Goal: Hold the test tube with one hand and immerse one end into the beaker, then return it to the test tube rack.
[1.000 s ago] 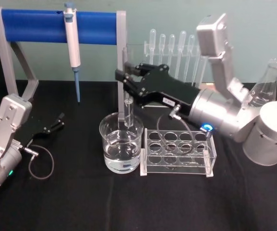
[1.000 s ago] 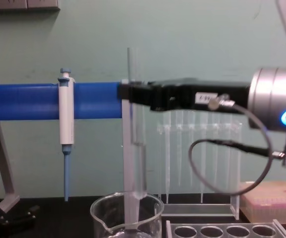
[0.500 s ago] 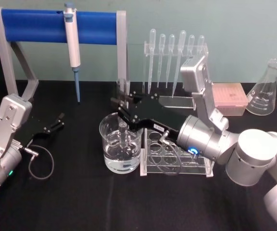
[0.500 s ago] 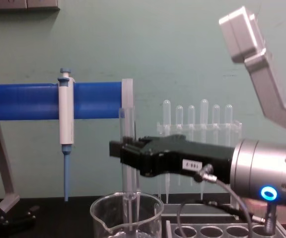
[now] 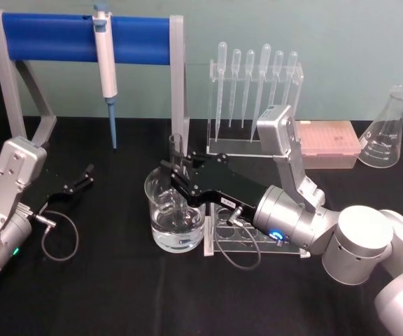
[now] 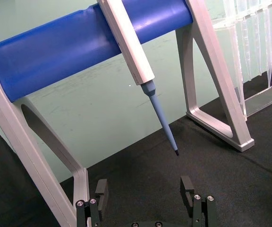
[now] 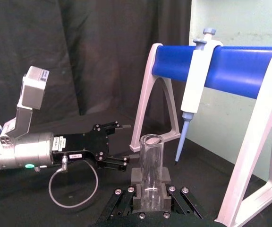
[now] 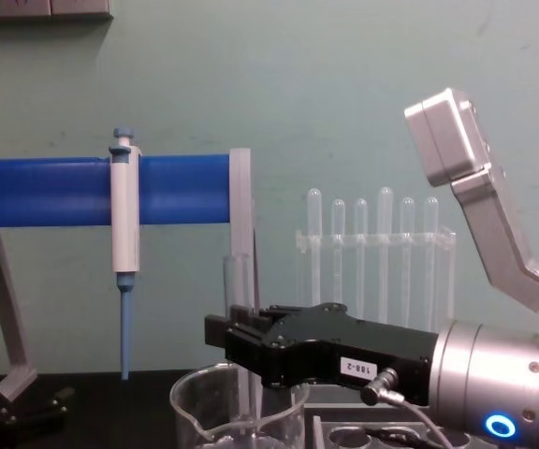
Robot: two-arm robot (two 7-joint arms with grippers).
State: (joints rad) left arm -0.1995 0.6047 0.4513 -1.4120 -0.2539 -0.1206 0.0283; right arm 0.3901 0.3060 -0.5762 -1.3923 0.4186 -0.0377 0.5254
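Wide clear glass beaker w/ pouring spout [image 5: 161,234], part-filled w/ clear liquid, sits front-centre on black table [image 5: 117,294]. Clear round-holed plastic rack [image 5: 219,238] is just beside it on robot's R. Black two-fingered R gripper w/ white label [image 5: 175,171] hangs over beaker, fingers closed on clear round-bottomed glass test tube [image 5: 176,147], clamped some way below its open rim. Tube is upright, lower end down inside beaker; can't tell for sure if tip is under the liquid. Black L gripper [image 5: 84,179] is parked on table well off to the L, fingers apart, nothing in them. Behind: grey-framed stand w/ blue bar [image 5: 54,36] w/ white blue-tipped pipette [image 5: 105,59] hung on it; thin plastic bulb pipettes in clear holder [image 5: 254,84].

Handling, my read: tube is light, rigid, thin glass, so fragile & slick, more so once wet. Upper-body pinch suits it, leaves lower end free to dip; firm, not crushing. Keep vertical, lift straight so it clears beaker rim, line up w/ rack hole before lowering.
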